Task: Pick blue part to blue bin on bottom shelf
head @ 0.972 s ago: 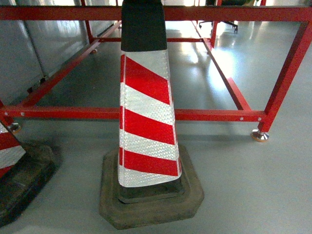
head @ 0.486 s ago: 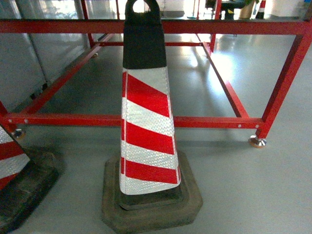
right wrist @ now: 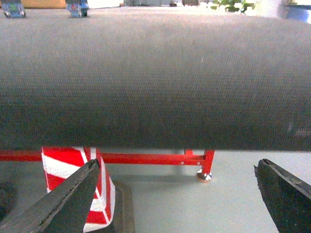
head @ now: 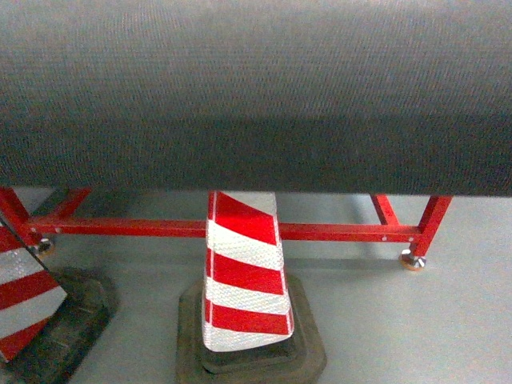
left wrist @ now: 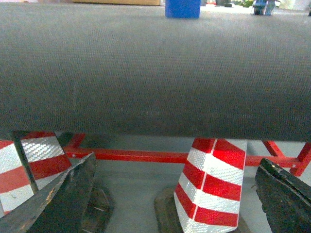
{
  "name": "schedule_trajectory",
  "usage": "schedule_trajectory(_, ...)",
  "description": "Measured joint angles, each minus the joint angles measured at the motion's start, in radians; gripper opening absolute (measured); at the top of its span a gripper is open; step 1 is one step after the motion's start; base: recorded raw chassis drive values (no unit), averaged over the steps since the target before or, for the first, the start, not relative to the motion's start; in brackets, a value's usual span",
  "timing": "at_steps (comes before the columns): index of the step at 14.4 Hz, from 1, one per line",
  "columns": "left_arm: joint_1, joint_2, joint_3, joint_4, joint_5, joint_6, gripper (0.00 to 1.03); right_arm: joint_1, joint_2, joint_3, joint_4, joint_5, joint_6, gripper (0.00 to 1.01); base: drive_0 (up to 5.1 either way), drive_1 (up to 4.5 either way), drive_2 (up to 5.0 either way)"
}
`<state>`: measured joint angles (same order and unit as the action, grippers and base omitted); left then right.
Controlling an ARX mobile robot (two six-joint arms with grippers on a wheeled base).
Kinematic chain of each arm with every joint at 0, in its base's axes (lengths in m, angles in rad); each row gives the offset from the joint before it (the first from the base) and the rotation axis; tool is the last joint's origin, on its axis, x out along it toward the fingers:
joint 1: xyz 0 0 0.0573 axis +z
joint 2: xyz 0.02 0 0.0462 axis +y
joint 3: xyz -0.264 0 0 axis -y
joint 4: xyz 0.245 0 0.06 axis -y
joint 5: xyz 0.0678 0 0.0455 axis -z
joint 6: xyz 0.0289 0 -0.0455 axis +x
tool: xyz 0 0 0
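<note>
My view has risen: a grey bench (head: 256,88) edge now hides most of the cone (head: 244,280). Both fingers open, empty. A blue part (left wrist: 182,8) sits far across.

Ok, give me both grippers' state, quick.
Left gripper: open, holding nothing.
Right gripper: open, holding nothing.
</note>
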<state>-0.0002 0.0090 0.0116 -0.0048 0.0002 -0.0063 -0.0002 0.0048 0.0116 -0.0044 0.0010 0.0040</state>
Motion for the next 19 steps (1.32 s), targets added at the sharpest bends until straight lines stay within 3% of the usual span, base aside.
schedule_trajectory(19, 0.0, 0.0, 0.0, 0.001, -0.001, 0.007, 0.98, 0.0, 0.0, 0.0, -0.001, -0.001, -0.002, 0.98, 0.0, 0.0, 0.0)
